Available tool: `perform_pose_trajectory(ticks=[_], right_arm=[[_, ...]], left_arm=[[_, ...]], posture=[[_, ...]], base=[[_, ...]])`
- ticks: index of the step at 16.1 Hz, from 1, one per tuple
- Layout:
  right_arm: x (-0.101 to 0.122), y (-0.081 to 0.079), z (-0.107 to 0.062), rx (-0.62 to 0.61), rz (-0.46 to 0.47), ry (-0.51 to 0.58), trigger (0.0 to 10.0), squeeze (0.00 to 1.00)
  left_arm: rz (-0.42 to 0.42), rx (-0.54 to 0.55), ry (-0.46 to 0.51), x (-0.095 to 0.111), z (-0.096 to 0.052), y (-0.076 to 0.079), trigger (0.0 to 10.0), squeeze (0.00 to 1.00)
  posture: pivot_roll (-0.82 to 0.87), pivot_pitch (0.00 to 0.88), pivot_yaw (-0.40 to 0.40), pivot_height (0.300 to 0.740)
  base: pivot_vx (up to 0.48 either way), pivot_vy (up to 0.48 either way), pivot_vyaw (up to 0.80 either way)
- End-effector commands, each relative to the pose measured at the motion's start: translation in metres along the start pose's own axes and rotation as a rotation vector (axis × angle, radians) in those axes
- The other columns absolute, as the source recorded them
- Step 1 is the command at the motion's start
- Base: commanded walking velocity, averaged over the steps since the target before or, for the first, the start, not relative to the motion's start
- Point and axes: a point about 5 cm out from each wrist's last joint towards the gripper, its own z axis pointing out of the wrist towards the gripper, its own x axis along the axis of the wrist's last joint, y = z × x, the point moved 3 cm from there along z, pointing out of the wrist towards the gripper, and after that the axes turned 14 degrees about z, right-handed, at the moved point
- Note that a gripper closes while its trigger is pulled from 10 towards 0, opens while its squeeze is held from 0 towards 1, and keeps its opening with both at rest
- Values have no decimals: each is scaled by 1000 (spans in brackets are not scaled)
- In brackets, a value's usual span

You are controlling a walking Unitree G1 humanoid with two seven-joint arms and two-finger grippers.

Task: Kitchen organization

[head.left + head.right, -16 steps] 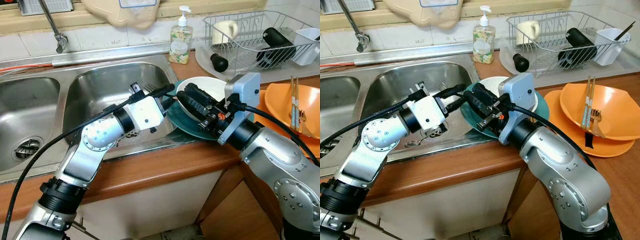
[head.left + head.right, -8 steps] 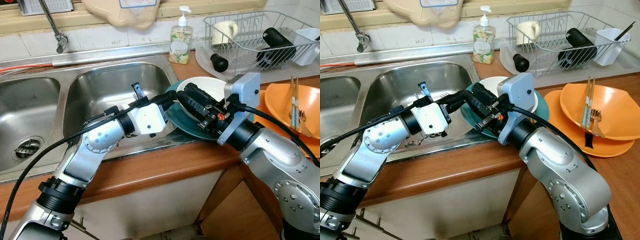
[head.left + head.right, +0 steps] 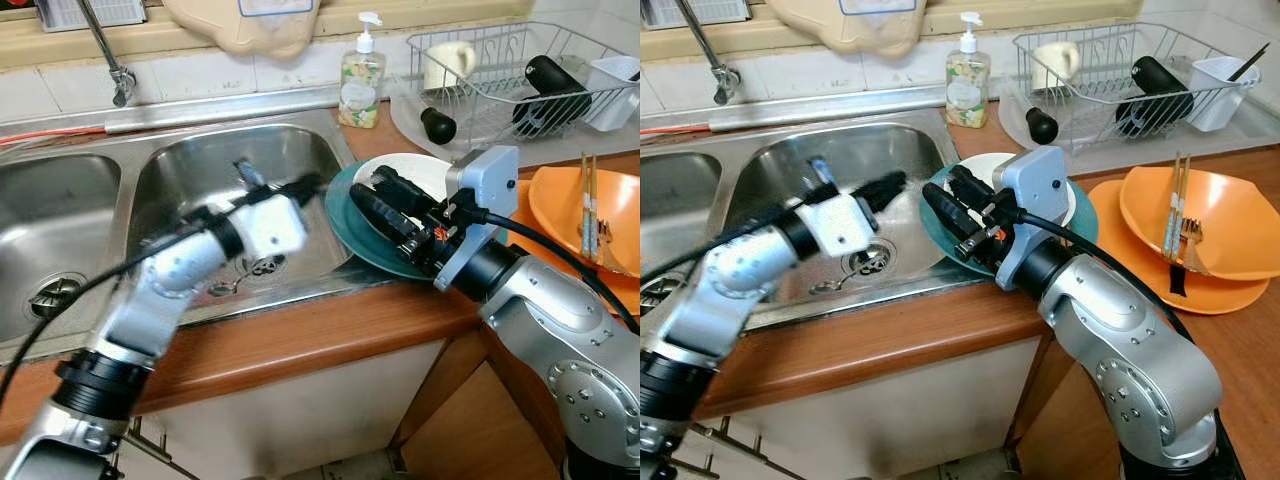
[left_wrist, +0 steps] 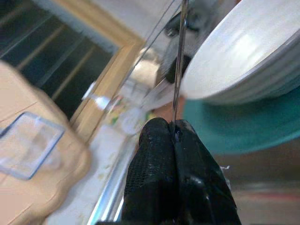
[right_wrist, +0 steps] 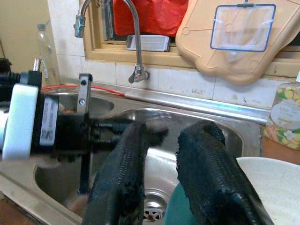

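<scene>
The left gripper (image 4: 174,136) hangs over the sink (image 3: 200,160) (blurred in the head views), jaws closed on a thin metal utensil (image 4: 179,56). The right gripper (image 3: 385,205) is above the teal plate (image 3: 345,225) and white bowl (image 3: 425,172) on the bench (image 3: 330,330), jaws narrowly apart, holding nothing.

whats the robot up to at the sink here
The left gripper has its fingers shut on a thin metal utensil and is over the sink basin, blurred as if moving. The right gripper, fingers open, hovers at the white bowl stacked on a teal plate at the sink's edge. Orange dishes with chopsticks and a fork sit to the right, and a drying rack stands behind them.
</scene>
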Motion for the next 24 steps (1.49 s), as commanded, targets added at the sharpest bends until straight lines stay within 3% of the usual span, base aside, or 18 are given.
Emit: perform_pose_trajectory(ticks=[1, 5, 6, 8, 9, 10, 11, 12, 13, 16, 18, 19, 24], right_arm=[[5, -1, -2, -1, -22, 17, 10000, 0], [2, -1, -6, 16, -49, -25, 10000, 0], [-4, -5, -9, 55, -66, -78, 10000, 0], [-7, -8, -9, 74, -69, -100, 10000, 0], [-8, -8, -9, 78, -76, -108, 10000, 0], [-9, -8, -9, 78, -78, -111, 10000, 0], [-9, -8, -9, 77, -78, -113, 10000, 0], [-11, -7, -11, 74, -84, -123, 10000, 0], [-13, -7, -11, 68, -91, -136, 10000, 0], [-15, -6, -11, 63, -92, -148, 10000, 0], [-17, -6, -10, 59, -102, -155, 10000, 0], [-17, -6, -11, 57, -103, -155, 10000, 0], [-20, -2, -12, 28, -100, -166, 10000, 0]], left_arm=[[28, 30, -39, -9, -2, -12, 0, 0], [62, 72, -206, -46, -15, -27, 0, 0], [58, 36, -309, -66, -19, -24, 0, 0], [26, -13, -415, -87, -21, -17, 0, 0], [7, -66, -462, -96, -22, -9, 1922, 0], [-16, -129, -512, -106, -24, 0, 6706, 0], [-28, -167, -535, -110, -25, 7, 10000, 0], [-108, -213, -595, -119, -28, 18, 10000, 0], [-126, -275, -643, -125, -31, 30, 10000, 0], [-172, -335, -660, -131, -29, 51, 10000, 0], [-200, -383, -673, -133, -29, 65, 10000, 435], [-216, -398, -679, -134, -31, 69, 10000, 1000], [-238, -410, -678, -135, -34, 75, 10000, 1000]], posture=[[-85, 0, 62, 740], [-83, 0, 61, 740], [-78, 0, 56, 740], [-79, 0, 61, 740], [-77, 0, 65, 740], [-77, 0, 67, 740], [-76, 0, 68, 740], [-81, 0, 69, 740], [-82, 0, 68, 740], [-86, 0, 60, 740], [-94, 0, 61, 740], [-95, 0, 63, 740], [-97, 0, 64, 740]], base=[[0, 0, 0], [0, 0, 0], [0, 0, 0], [0, 0, 0], [0, 0, 0], [0, 0, 0], [0, 0, 0], [0, 0, 0], [0, 0, 0], [0, 0, 0], [0, 0, 0], [0, 0, 0], [0, 0, 0]])
